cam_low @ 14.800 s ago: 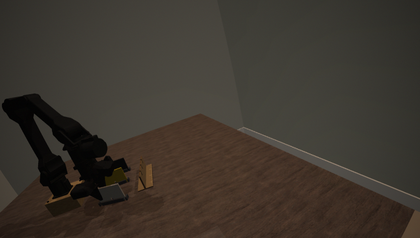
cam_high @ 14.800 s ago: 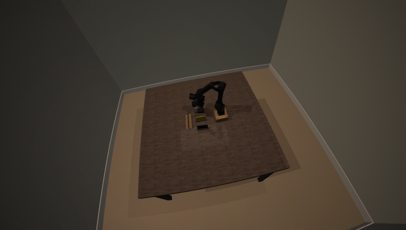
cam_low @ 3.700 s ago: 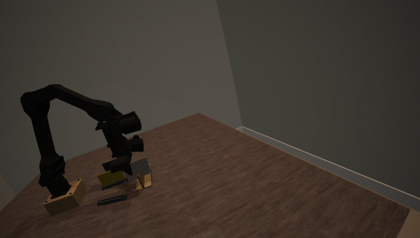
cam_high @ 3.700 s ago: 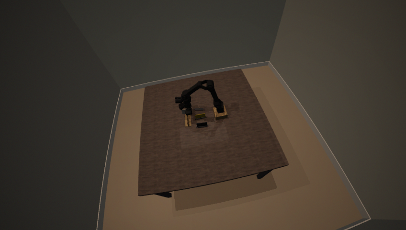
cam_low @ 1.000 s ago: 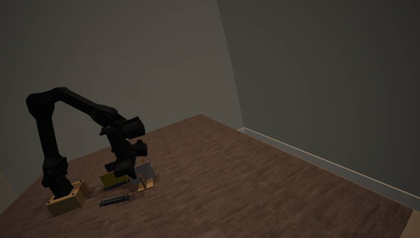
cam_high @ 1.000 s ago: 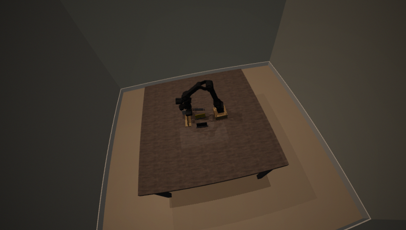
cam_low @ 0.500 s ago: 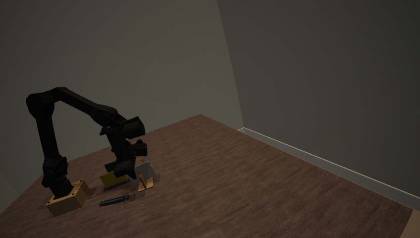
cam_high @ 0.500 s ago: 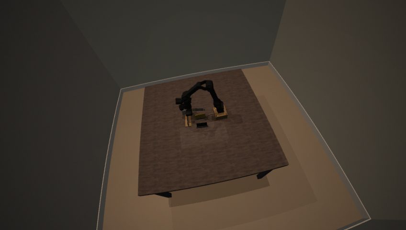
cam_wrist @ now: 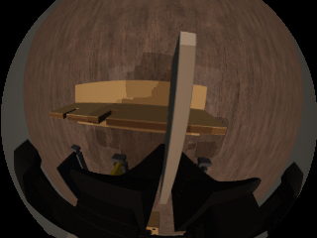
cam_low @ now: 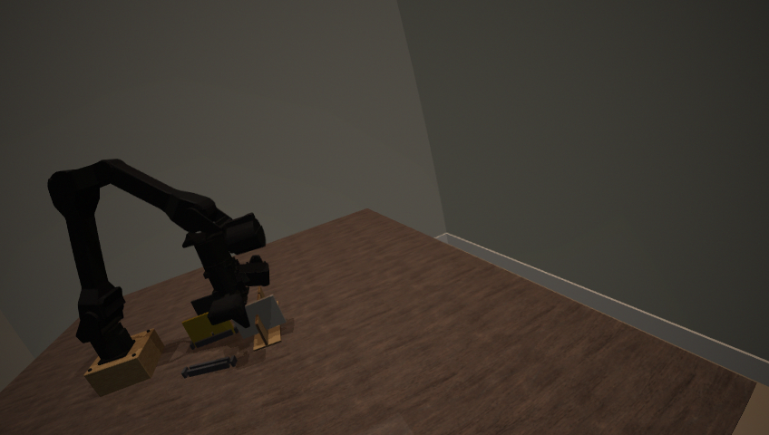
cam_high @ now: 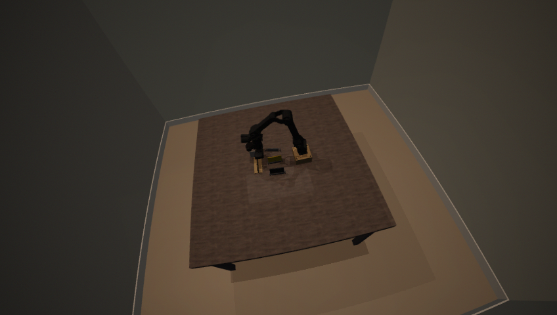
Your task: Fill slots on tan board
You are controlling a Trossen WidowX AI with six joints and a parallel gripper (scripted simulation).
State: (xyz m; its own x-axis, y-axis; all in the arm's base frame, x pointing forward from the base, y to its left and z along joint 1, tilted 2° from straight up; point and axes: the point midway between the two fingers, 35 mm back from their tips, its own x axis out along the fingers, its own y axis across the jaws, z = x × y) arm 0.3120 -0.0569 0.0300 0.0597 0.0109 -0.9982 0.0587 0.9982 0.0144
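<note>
Fingers closed on the upright light-grey flat board, crosswise to the standing tan slotted wooden board; next, probably straight down along the slot, seating unconfirmed.

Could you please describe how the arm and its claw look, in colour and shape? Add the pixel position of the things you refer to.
The arm (cam_high: 272,117) (cam_low: 86,247) is dark, nearly black, with chunky rounded joints and straight links. The claw (cam_low: 245,323) (cam_wrist: 166,149) is equally dark, with broad, angular fingers. I see no markings or cables on either.
</note>
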